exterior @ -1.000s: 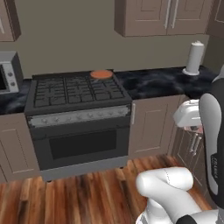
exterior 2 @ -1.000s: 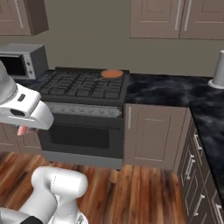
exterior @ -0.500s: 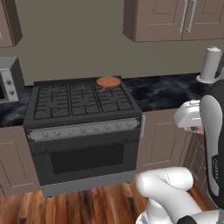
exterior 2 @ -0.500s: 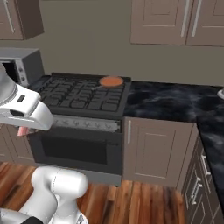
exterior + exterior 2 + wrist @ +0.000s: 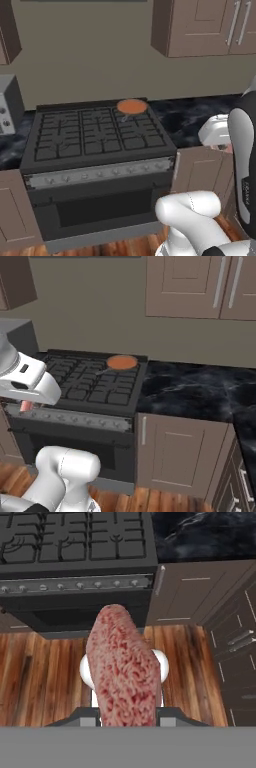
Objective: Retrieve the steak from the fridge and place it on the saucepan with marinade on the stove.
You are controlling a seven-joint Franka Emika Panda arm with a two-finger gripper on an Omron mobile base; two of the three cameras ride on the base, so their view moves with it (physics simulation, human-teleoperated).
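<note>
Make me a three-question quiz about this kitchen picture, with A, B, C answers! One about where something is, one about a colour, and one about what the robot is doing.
1. Where is the saucepan?
A. On the wood floor
B. On the stove, at the back right
C. On the dark marble counter

2. What colour is the marinade in the saucepan?
A. Orange-red
B. Green
C. White

3. What is the pincer doing?
A. Hanging open with nothing in it
B. Turning a stove knob
C. Holding the steak

Answers:
1. B: the saucepan sits on the rear right grate of the stove.
2. A: the marinade is a smooth orange-red layer.
3. C: in the hand view the steak sticks up from the pincer, above the floor in front of the stove.
</note>
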